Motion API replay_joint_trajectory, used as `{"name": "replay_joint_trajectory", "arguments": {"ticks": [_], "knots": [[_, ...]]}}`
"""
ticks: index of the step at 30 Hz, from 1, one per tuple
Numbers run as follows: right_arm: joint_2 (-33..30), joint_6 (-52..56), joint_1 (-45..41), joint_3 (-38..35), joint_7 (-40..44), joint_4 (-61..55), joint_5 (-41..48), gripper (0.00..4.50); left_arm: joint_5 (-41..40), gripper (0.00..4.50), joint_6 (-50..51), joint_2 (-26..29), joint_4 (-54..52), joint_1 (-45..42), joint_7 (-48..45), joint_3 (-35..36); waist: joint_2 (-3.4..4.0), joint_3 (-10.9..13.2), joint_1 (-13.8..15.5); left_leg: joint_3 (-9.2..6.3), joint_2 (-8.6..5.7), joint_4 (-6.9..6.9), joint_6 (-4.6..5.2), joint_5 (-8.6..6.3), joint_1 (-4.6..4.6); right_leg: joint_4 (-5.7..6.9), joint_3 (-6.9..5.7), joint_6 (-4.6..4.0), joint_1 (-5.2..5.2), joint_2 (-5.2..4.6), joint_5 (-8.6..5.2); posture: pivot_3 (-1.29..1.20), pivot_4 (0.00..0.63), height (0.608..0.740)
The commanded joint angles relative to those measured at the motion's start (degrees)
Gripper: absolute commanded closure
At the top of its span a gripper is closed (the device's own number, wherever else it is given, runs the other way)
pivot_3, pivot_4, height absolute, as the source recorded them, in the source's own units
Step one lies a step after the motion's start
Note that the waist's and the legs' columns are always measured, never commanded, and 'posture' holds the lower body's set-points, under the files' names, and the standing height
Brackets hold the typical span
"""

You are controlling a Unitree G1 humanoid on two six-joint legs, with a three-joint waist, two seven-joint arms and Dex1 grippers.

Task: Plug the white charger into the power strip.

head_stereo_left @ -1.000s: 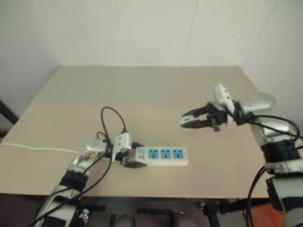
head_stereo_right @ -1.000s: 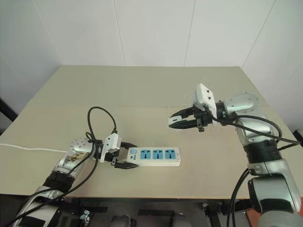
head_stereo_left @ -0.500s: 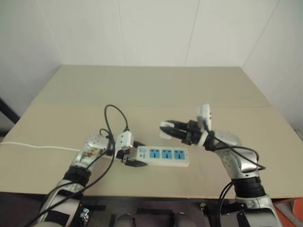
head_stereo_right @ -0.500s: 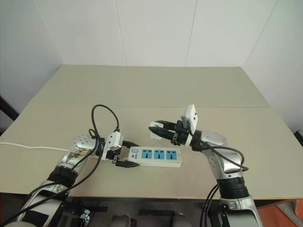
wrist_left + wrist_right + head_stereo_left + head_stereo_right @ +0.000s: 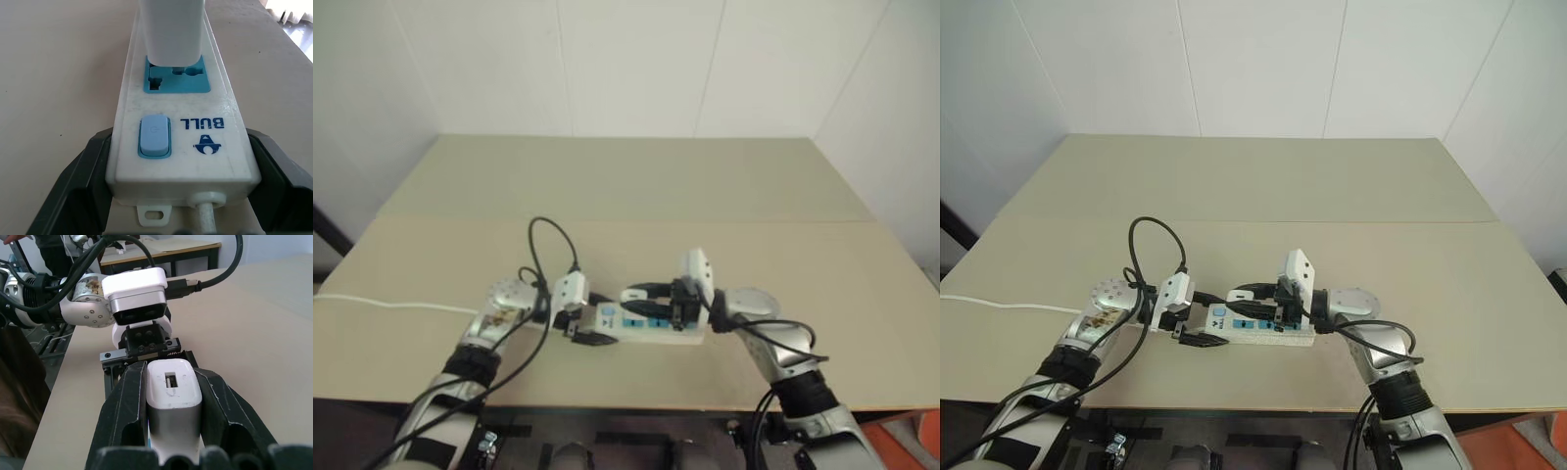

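The right gripper [image 5: 173, 431] clamps the white charger [image 5: 174, 396] by its smooth sides over the power strip's [image 5: 195, 142] socket nearest the switch. The left gripper [image 5: 1197, 331] pinches the strip's cord end on the table [image 5: 1234, 186]. The charger looks light, rigid and slippery

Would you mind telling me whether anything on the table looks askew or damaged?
Nothing stands out. The long white power strip lies flat, gripped at its cord end by the left gripper, and the small white charger, held in the right gripper, meets the socket squarely.

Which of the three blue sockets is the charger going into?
The socket nearest the strip's blue switch and cord end; the charger sits right over it, while the other two lie farther along.
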Motion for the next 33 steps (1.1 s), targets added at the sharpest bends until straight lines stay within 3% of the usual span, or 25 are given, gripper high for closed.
{"name": "replay_joint_trajectory", "arguments": {"ticks": [1,33], "knots": [[0.5,-2.5,-1.2,-0.9,-0.1,0.5,-0.4,3.30,0.2,1.21,0.7,-0.1,-1.1,1.0,-0.1,-0.9,0.00,0.0,0.0,0.00,0.00,0.00,0.00,0.00,0.00,0.00,0.00,0.00,0.00,0.00,0.00,0.00,0.150,0.740],[1.7,-5.7,-3.0,-0.6,1.4,4.6,-1.6,3.30,0.6,1.21,0.9,0.2,-0.9,0.6,-0.1,-0.9,0.00,0.0,-0.1,0.00,0.00,0.00,0.00,0.00,0.00,0.01,0.00,0.00,0.00,0.01,0.00,0.00,0.150,0.740]]}}
